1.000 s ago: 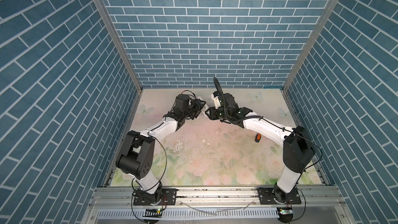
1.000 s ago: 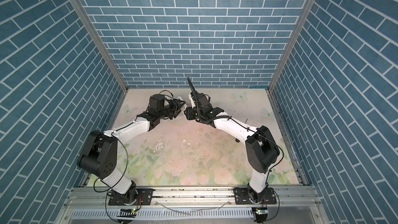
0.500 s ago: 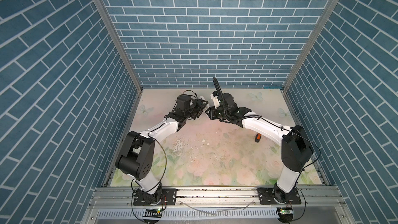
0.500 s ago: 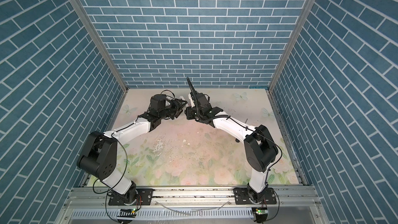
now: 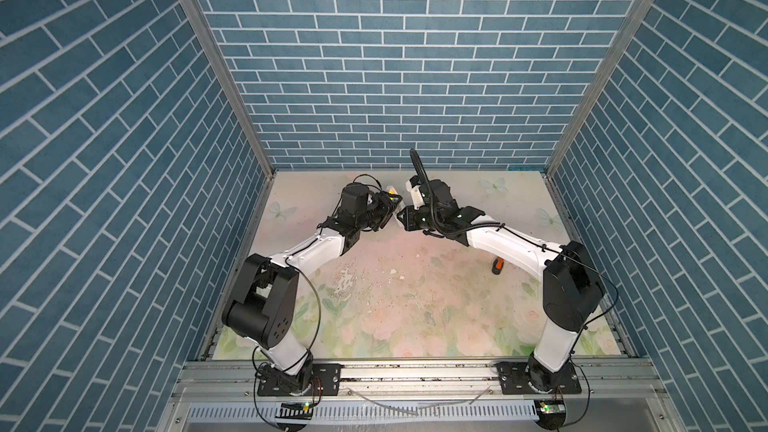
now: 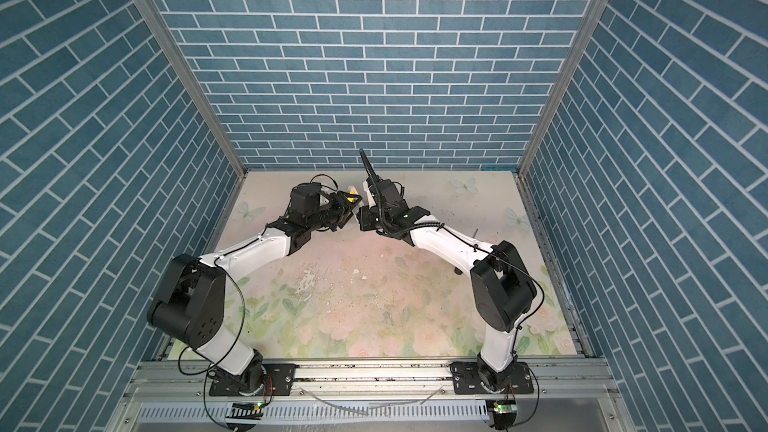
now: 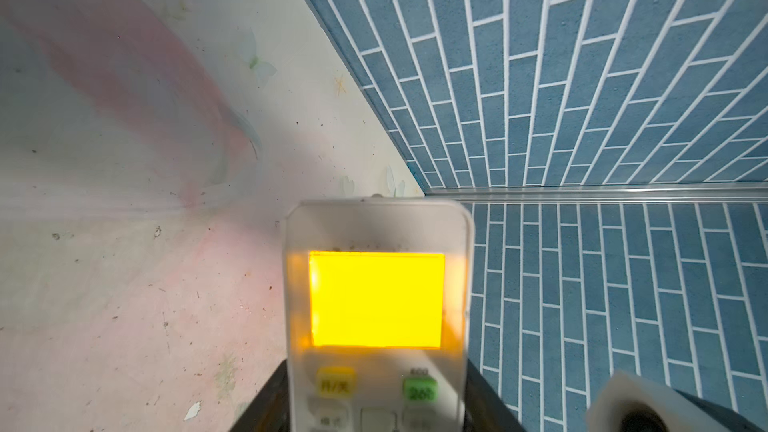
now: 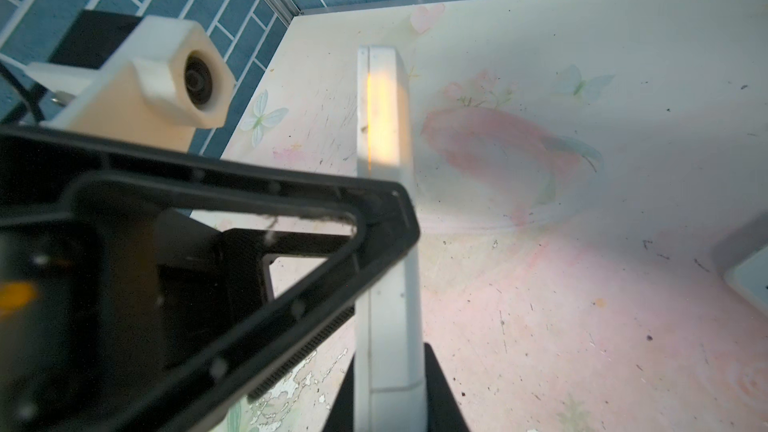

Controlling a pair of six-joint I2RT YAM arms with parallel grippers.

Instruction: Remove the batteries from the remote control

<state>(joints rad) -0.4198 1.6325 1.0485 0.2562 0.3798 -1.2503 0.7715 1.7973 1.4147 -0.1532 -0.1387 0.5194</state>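
The white remote control (image 5: pixel 391 192) is held up above the back of the table between the two arms, its orange-yellow screen (image 7: pixel 376 301) lit. My left gripper (image 7: pixel 376 403) is shut on its lower half across the width, with a black finger on each long side. My right gripper (image 8: pixel 390 392) comes in from the other side and is shut on the remote control (image 8: pixel 388 118) across its thin edge. In both top views the grippers meet nose to nose: left gripper, remote control (image 6: pixel 353 193), right gripper. The batteries are hidden.
An orange-handled screwdriver (image 5: pixel 497 265) lies on the floral mat under my right forearm. A worn, flaking patch (image 5: pixel 345 284) marks the mat's middle. A grey-edged white piece (image 8: pixel 748 268) lies at the edge of the right wrist view. The brick back wall (image 5: pixel 395 126) stands close behind the grippers.
My right gripper's jaws have closed in on the remote control's thin sides. The left gripper has kept its hold, and both arms have barely shifted.
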